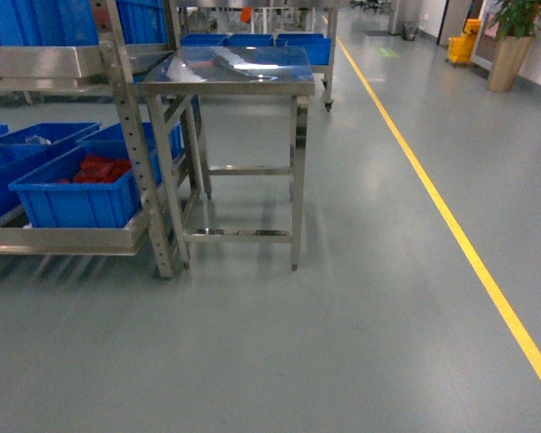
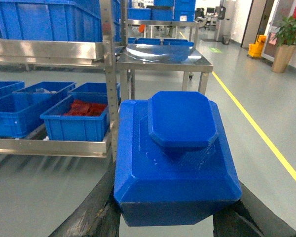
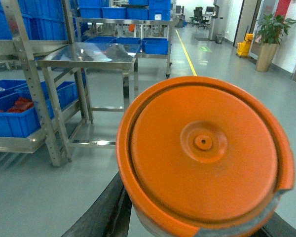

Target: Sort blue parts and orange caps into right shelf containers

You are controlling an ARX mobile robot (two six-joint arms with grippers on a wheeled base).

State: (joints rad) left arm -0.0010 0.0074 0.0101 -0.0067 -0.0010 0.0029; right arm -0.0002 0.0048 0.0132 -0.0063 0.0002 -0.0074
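The left gripper (image 2: 172, 217) is clamped on a blue part (image 2: 175, 158); the right gripper (image 3: 197, 222) is clamped on an orange cap (image 3: 202, 153). The shelf (image 1: 117, 117) and its blue crates (image 1: 72, 194) lie ahead to the left, nearer the left arm.

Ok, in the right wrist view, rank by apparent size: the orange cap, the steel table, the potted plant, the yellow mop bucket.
1. orange cap, filling much of the frame, but only because it sits right at the camera between the right gripper's fingers
2. steel table
3. potted plant
4. yellow mop bucket

True sizes surely differ.
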